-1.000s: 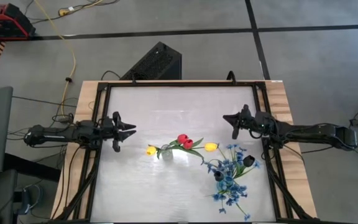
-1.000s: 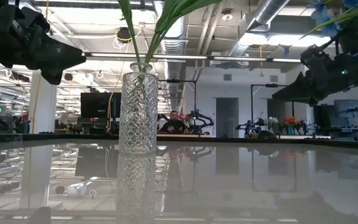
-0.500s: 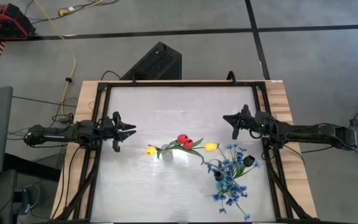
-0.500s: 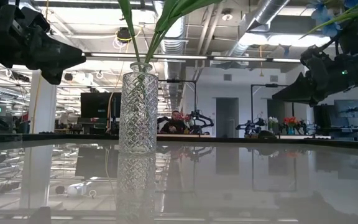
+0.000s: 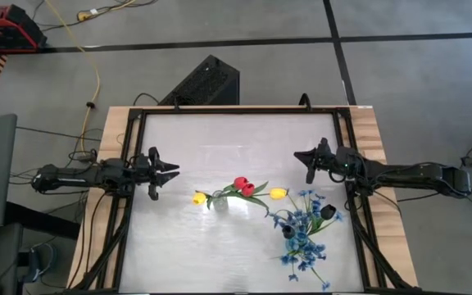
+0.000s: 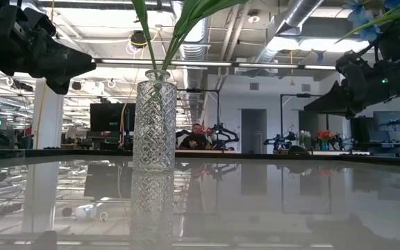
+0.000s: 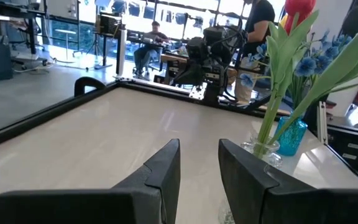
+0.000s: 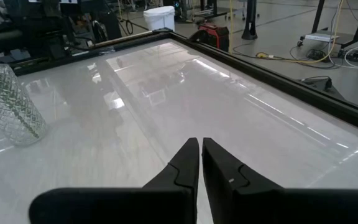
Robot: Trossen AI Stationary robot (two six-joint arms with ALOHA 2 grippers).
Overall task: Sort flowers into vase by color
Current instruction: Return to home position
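Observation:
A clear cut-glass vase (image 5: 220, 201) (image 6: 154, 125) stands mid-table and holds red tulips (image 5: 242, 186) and yellow tulips (image 5: 199, 197) on green stems. To its right, nearer the near edge, a blue vase (image 5: 289, 233) (image 7: 289, 134) holds sprays of blue blossoms (image 5: 304, 244) and two black-headed stems (image 5: 327, 211). My left gripper (image 5: 170, 172) (image 7: 199, 155) hovers open, left of the clear vase. My right gripper (image 5: 300, 156) (image 8: 201, 155) hovers shut, up and to the right of both vases. Neither holds anything.
A black frame (image 5: 236, 110) borders the glossy white table top, with wooden strips (image 5: 377, 139) outside it. Bare surface lies toward the far edge and between the two grippers. People sit and stand in the room beyond the table (image 7: 148, 43).

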